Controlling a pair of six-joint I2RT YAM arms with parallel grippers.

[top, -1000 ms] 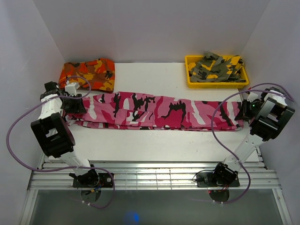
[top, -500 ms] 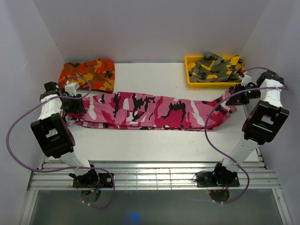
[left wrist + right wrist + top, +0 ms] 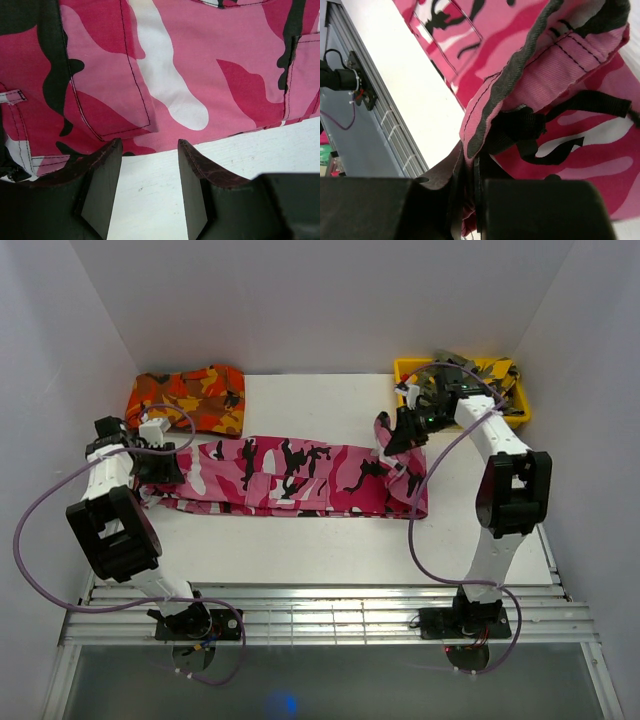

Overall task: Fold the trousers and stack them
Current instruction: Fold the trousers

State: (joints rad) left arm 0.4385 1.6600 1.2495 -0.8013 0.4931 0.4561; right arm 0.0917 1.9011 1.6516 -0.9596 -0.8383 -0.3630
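One end of woven camouflage trousers [image 3: 300, 476] doubled over, stitched hem pinched by right gripper [image 3: 468, 167]; left gripper [image 3: 149, 152] spread.

Both arms are built of white links and blocky black joint housings: the left arm [image 3: 108, 502] and the right arm [image 3: 503, 472]. Each has a round black base [image 3: 186, 623] on the metal rail [image 3: 320, 624], with thin red wires just below the rail. A loose purple cable [image 3: 411, 532] loops up from the rail along each arm. The left gripper [image 3: 147, 150] has dark wedge-shaped fingers [image 3: 101, 186] with maroon edges.
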